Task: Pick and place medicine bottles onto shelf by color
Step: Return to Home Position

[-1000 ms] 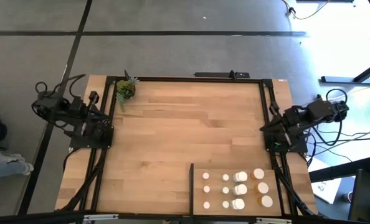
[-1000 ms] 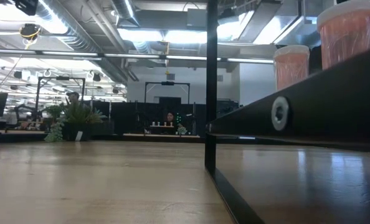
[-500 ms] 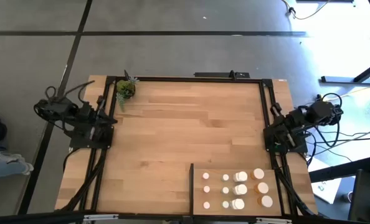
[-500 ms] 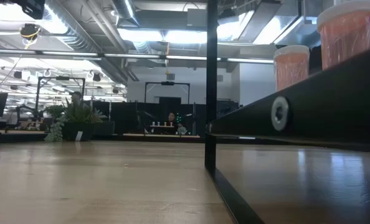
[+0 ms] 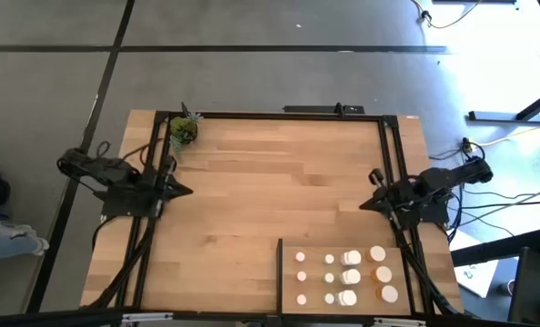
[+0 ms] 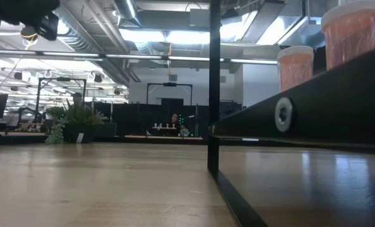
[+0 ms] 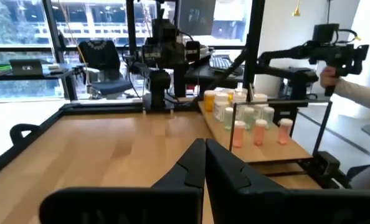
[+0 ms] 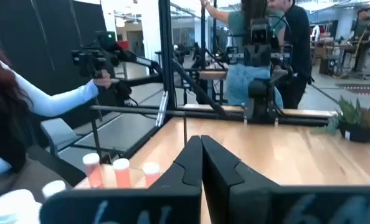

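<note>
White-capped white and orange medicine bottles (image 5: 347, 274) are ranked on the shelf (image 5: 314, 269) at the wooden table (image 5: 279, 182)'s five o'clock. The left gripper (image 5: 186, 190) and right gripper (image 5: 365, 204) are clenched empty at nine and three. An office is seen beyond.

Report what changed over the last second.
Both arms unfolded from their tucked-back poses. The left gripper now points inward from the left side and the right gripper from the right side, both shut and empty. Nothing was taken or released. The medicine bottles kept their rows on the shelf, and the plant stayed put.
</note>
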